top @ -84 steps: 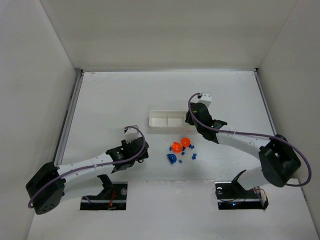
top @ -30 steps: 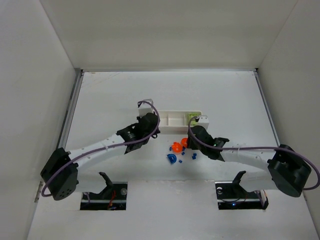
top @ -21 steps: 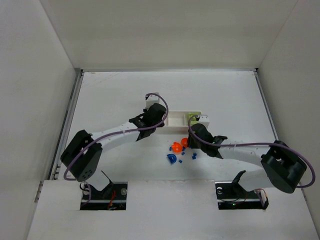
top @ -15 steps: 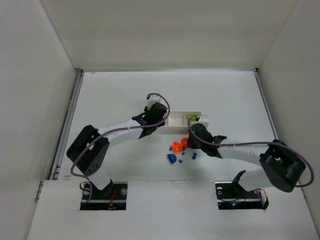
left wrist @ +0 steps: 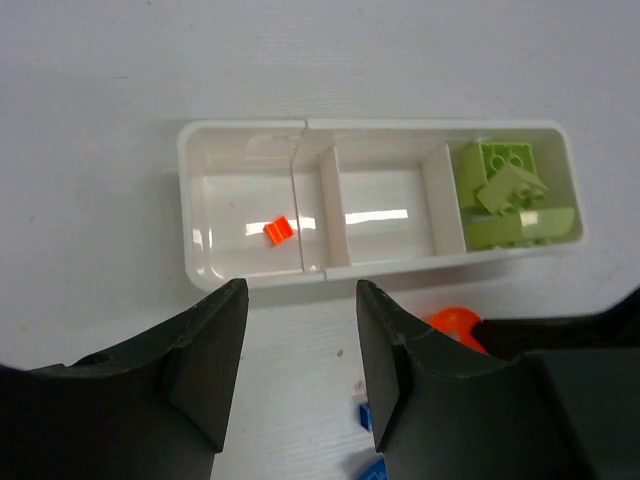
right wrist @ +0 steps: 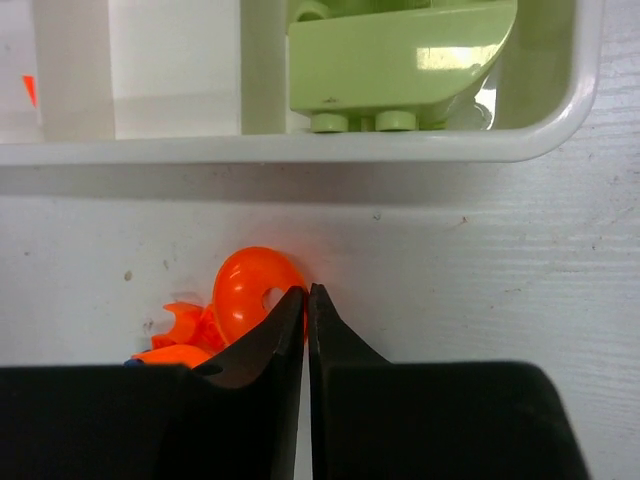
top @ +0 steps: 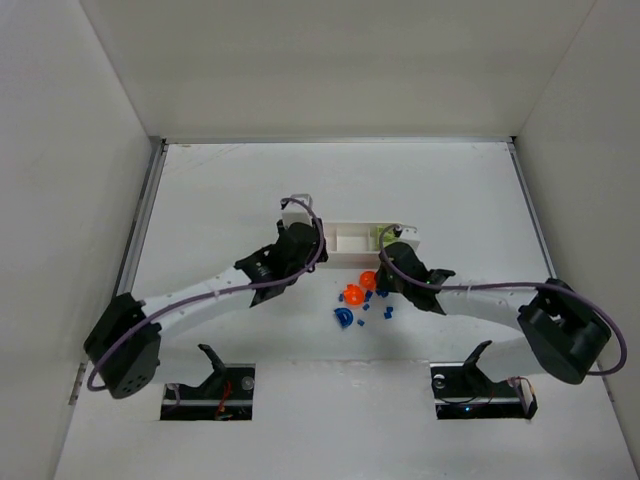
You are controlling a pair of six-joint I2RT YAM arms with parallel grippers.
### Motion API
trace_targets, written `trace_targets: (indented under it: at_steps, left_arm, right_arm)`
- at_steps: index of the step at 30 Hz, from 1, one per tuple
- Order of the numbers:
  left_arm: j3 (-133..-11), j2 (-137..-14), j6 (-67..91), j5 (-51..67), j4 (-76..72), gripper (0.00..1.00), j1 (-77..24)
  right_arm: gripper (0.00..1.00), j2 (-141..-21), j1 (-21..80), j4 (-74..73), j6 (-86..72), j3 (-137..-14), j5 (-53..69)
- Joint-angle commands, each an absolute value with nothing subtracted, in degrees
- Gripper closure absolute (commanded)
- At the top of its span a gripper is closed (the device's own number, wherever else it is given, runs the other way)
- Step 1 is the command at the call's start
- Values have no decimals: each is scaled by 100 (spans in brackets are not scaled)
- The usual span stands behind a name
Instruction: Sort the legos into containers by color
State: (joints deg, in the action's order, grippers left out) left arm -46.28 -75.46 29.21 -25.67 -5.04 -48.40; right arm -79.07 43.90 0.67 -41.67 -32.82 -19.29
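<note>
Top external view: white tray lies on the tabletop. The left pincer hangs over the tray's left end. The right pincer sits just off the tray's near wall, at an orange rounded lego. A second orange lego and the dark-blue legos lie loose further to the tray's near side. Left wrist view: the left pincer is spread and carries nothing. The tray's left compartment holds a small orange piece, its right compartment the lime-green bricks. Right wrist view: the right pincer is pressed together against the orange rounded lego; whether the lego's rim is caught between the jaws cannot be told. Step judged in hand: picking up orange. The next move calls for a confirmed grip, a lift, and a carry to the tray's left compartment, with the left arm out of the way.
</note>
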Motion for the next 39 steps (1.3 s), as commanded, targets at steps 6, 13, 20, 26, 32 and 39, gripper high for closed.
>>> trace_targets:
  at_steps: [6, 13, 20, 26, 32, 39]
  left_arm:
    - [-3526, -6347, 3664, -2707, -150, 57, -5374]
    - [-2831, -5652, 4516, -2470, 105, 58, -5663]
    - [-2593, -5800, 5009, -2566, -17, 58, -6533]
    - [-2593, -6266, 5238, -2584, -518, 56, -7035]
    - [-2794, -6758, 5309, -2751, -694, 55, -7360]
    - [-3181, -7452, 5317, -2953, -703, 46, -7677]
  right_arm:
    - [91, -7067, 4381, 44, -4070, -3673, -2057]
    - [91, -7706, 4381, 175, -3745, -4718, -1916]
    - [91, -8937, 4381, 343, -3568, -5852, -1741]
    - [90, -9650, 4460, 343, -3603, -6389, -1574]
    - [67, -9862, 4460, 352, -3621, -6671, -1494]
    - [52, -9335, 4460, 439, -3568, -6241, -1556]
